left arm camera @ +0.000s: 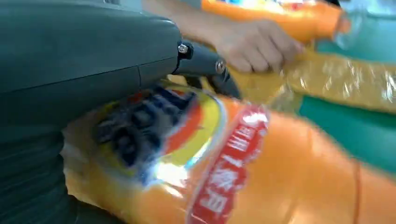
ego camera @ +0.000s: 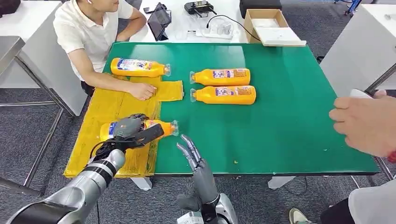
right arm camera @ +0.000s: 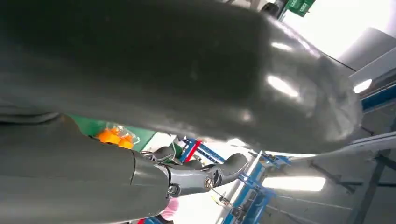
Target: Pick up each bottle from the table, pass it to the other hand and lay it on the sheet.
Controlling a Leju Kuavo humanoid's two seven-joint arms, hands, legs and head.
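Head view: left hand (ego camera: 133,132) fingers wrapped round bottle (ego camera: 161,126) over yellow sheet (ego camera: 100,140), lower left; right hand (ego camera: 190,151) spread, empty. Laying step; next, release.

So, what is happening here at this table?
The left robot hand grips an orange bottle over the yellow sheet, apparently laying it there. The right robot hand is open and holds nothing. One bottle lies at the sheet's far end, where a person's hand presses the sheet. Two more bottles wait on the green table.
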